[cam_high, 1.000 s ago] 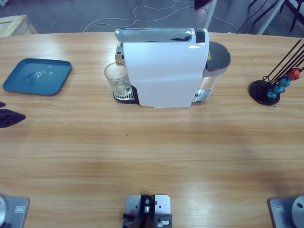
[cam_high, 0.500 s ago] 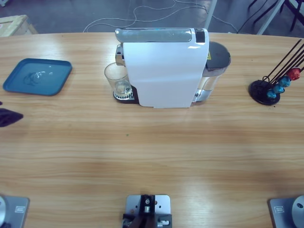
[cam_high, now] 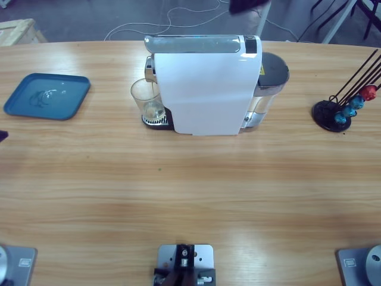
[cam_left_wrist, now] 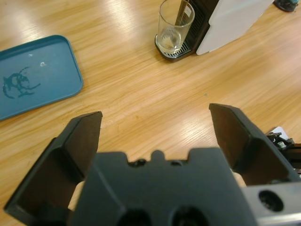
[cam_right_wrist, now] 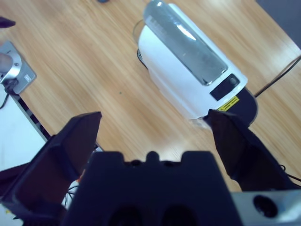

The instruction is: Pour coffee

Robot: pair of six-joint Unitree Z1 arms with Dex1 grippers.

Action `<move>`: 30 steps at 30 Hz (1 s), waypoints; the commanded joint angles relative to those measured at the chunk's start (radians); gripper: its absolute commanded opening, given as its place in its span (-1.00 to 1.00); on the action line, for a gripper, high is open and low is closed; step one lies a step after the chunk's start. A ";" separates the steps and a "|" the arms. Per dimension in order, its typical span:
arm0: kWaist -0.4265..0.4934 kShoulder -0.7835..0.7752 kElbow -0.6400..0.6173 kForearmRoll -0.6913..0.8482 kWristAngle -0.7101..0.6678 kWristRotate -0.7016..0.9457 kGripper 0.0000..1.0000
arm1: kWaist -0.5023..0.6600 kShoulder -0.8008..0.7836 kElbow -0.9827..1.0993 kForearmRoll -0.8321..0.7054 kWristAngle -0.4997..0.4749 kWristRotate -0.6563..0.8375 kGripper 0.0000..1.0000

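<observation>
The coffee machine (cam_high: 205, 86) stands on the bench (cam_high: 190, 185) toward its far edge, near the middle. A glass (cam_high: 147, 99) sits on its drip tray (at the machine's left end). A tray (cam_high: 46, 96) lies far left; a capsule rack (cam_high: 340, 112) stands far right.

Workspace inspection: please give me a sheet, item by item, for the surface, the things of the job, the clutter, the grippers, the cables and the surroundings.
Surface: long wooden table, no spills seen.
Job's things: clear glass on the drip grille of the white coffee machine, under its spout; coffee not clearly visible in it.
Clutter: blue tray at one end; capsule rack with blue and red capsules at the other.
Grippers: left gripper and right gripper both open, holding nothing.
Cables: white cable on the floor beyond the table.
Surroundings: grey floor, metal legs.
</observation>
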 commanded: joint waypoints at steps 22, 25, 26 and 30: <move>0.009 -0.054 0.103 -0.112 -0.004 0.061 0.96 | 0.019 -0.390 0.632 -0.353 -0.221 0.136 1.00; 0.009 -0.155 0.186 -0.251 -0.040 0.149 0.92 | 0.019 -0.463 0.787 -0.461 -0.181 0.134 1.00; 0.009 -0.185 0.206 -0.284 -0.054 0.158 0.92 | 0.019 -0.491 0.834 -0.495 -0.168 0.133 1.00; 0.009 -0.245 0.245 -0.335 -0.109 0.178 0.92 | 0.019 -0.571 0.954 -0.574 -0.157 0.117 1.00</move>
